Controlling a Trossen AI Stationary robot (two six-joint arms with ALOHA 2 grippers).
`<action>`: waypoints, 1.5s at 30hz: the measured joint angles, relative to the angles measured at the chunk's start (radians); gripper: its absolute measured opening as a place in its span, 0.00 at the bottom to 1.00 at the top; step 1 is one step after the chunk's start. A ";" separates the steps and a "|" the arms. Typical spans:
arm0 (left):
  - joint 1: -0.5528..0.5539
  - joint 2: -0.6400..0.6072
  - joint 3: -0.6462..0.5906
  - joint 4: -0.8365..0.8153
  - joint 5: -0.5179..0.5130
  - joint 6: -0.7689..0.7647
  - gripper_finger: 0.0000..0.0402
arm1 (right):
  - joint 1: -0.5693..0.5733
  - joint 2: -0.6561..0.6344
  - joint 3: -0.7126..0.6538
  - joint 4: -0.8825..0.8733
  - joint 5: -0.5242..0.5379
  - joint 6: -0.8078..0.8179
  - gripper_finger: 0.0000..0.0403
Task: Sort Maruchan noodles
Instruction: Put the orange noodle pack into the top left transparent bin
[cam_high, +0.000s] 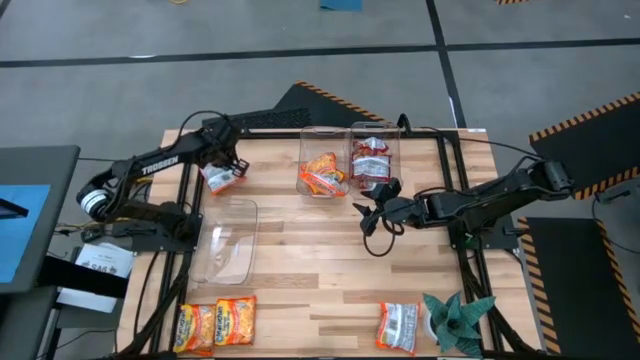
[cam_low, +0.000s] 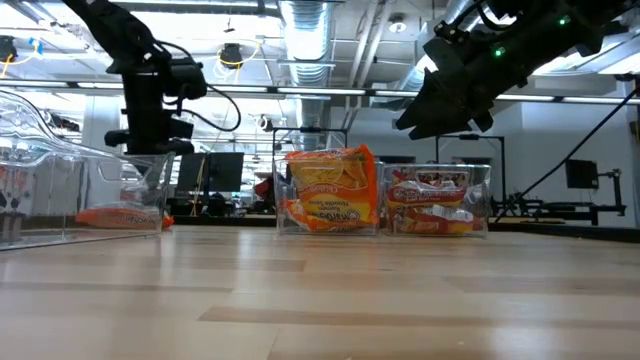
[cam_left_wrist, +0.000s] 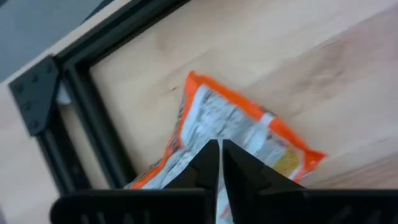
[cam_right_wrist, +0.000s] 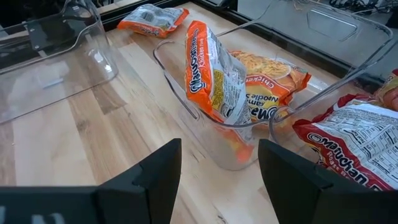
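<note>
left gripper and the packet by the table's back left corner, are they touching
Not touching. In the left wrist view the left gripper has its fingers closed together above the orange-and-white packet, which lies on the table.

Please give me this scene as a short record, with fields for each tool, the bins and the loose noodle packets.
left tool: shut, empty, above packet, far-left table corner
right tool: open, empty, beside the two filled bins
orange bin: holds orange-yellow packets
red bin: holds white-and-red packets
empty bin: left side
loose near edge: two orange-yellow packets; one white-and-red packet
</note>
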 joint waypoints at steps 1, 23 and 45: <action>0.010 0.006 0.000 -0.001 0.000 0.000 0.05 | 0.000 0.000 0.000 0.000 0.000 0.001 0.58; 0.070 0.222 0.009 0.090 0.129 0.026 0.66 | -0.001 0.024 0.000 0.004 0.000 0.002 0.58; -0.090 0.342 0.034 0.000 -0.128 -0.002 0.01 | -0.002 0.025 0.000 -0.001 0.001 0.002 0.58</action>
